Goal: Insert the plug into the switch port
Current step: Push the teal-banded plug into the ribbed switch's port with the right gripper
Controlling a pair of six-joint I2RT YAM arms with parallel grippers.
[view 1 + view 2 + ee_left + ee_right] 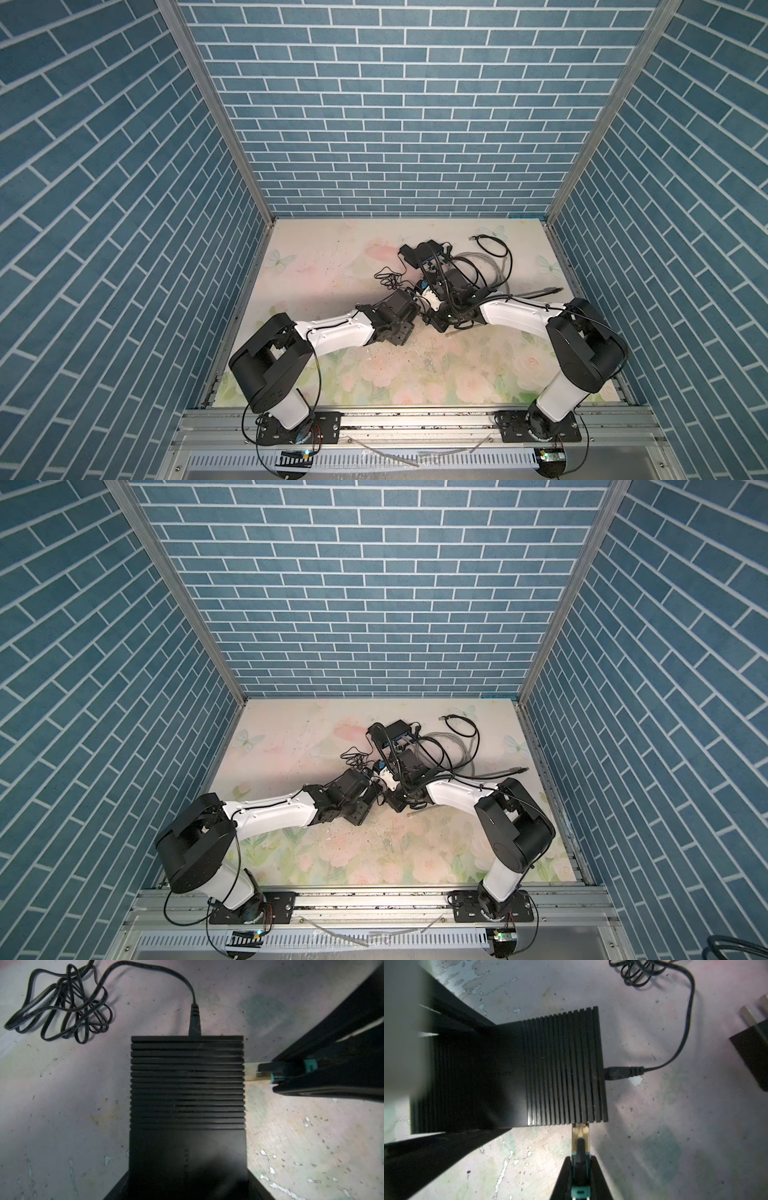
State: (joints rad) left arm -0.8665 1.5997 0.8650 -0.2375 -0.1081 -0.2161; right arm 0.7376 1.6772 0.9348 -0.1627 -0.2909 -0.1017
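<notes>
Scuffed floral tabletop (415, 374) boxed by blue-brick walls (374, 104).

Table (324, 257) with pale flower print, scratched and spotted, black ribbed switch (187, 1084) held up off it in the left gripper, thin tangled cord (68, 1002), power adapter (751, 1055), loops of cable (494, 270) near the back

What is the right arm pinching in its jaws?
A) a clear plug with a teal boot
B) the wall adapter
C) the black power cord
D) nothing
A: the right wrist view shows the right jaws shut on the plug, its tip at the edge of the switch.
</notes>
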